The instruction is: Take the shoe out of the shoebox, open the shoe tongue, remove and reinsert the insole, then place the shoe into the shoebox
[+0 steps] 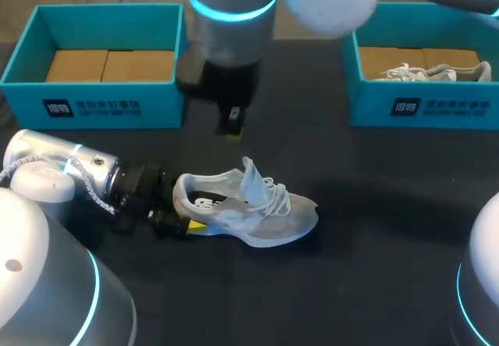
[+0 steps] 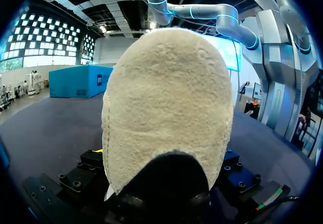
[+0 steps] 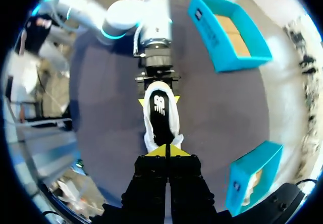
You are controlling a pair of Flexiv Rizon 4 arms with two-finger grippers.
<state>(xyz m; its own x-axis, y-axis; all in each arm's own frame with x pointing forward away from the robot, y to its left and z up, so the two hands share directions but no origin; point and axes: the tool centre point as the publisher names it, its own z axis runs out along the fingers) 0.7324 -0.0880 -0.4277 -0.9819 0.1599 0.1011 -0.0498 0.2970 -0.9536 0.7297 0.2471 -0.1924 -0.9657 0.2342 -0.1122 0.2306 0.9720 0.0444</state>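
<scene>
- Our left gripper lies low on the dark table. Its jaws are spread to the width of a heel and closed on the heel of the grey-white shoe, with one yellow tip on each side.
- In the left wrist view the pale, fleecy back of the heel stands right between these jaws and fills most of the sight line.
- The shoe rests on its sole, and its toe points straight away from the left jaws.
- The tongue stands upright, ahead of the left jaws and past the shoe's opening. The white laces lie loose just beyond it.
- The dark insole shows inside the shoe, just ahead of the left jaws.
- Our right gripper hangs above the shoe with its fingers pointing down. The yellow tips are pressed together, and we see nothing held between them.
- In the right wrist view the shoe lies directly ahead of the right jaws, with the left gripper beyond its heel.
- The teal shoebox with brown cardboard sits well apart from the left jaws, at the table's far edge.
- The second teal shoebox sits well apart from both pairs of jaws. A second pale shoe lies inside it.
- The right jaws hang between the two boxes, nearer the cardboard one.
</scene>
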